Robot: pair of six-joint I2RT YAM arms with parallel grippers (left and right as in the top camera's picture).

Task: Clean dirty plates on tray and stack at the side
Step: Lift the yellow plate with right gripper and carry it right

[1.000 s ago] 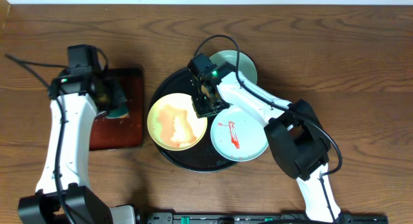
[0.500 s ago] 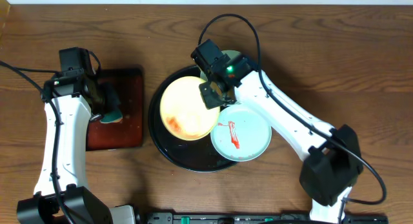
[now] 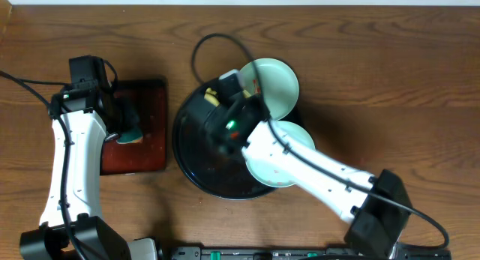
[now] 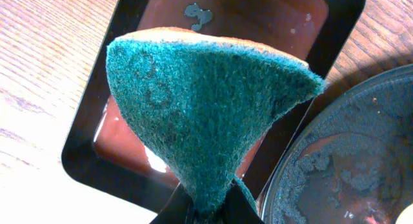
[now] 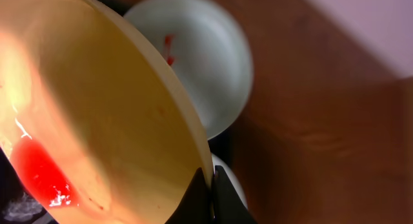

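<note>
My right gripper (image 5: 210, 185) is shut on the rim of the pale yellow plate (image 5: 97, 121), which has a red sauce smear (image 5: 39, 175). It holds the plate lifted and tilted steeply over the large round black tray (image 3: 193, 159). In the overhead view only a yellow sliver (image 3: 212, 97) shows by the gripper (image 3: 219, 103). One pale blue-green plate (image 3: 275, 76) with a red streak lies at the tray's far edge. Another (image 3: 285, 166) lies at the near right, partly under my arm. My left gripper (image 4: 210, 208) is shut on a green sponge (image 4: 206, 101).
A small rectangular black tray with a reddish inside (image 3: 146, 151) lies at the left, under the left gripper (image 3: 124, 125). It also shows in the left wrist view (image 4: 339, 37), next to the round tray's wet rim (image 4: 348, 159). A cable loops above the round tray.
My right gripper has lifted the yellow plate off the round tray and tipped it from flat to nearly on edge. The left arm shifted slightly, then stayed still with the sponge.
</note>
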